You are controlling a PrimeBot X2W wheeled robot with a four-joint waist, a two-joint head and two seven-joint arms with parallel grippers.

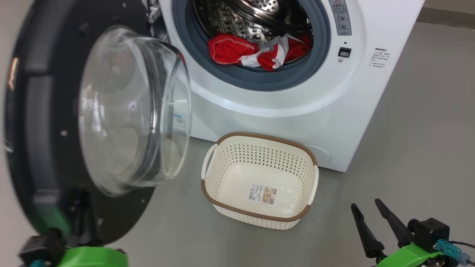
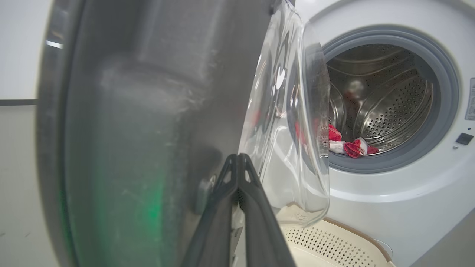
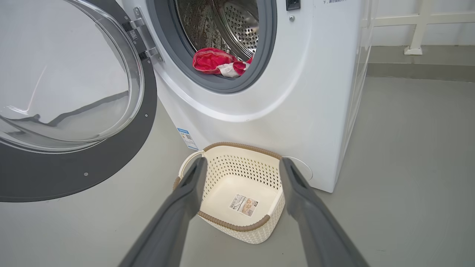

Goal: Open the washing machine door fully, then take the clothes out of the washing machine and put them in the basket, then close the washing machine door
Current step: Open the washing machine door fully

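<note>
Door first, head view: washing machine door (image 1: 37,111) swung wide, prob. near fully open, w/ glossy black rim and bulging clear glass bowl. Clothes (image 1: 230,50), soft red fabric w/ white trim, lie bunched at the front lip of the perforated steel drum (image 1: 259,15) in the washing machine (image 1: 297,111); none out yet. Basket (image 1: 259,155), cream perforated plastic w/ brown woven-look rim, sits just before the machine, no clothes in it. Right gripper (image 1: 366,204) low right, fingers spread, holding nothing. Left wrist view: left gripper (image 2: 237,157) fingers pressed together, tips at door's dark inner face beside the glass; contact unclear. Right wrist view: spread fingers frame the basket; unloading and door closing left to do.
</note>
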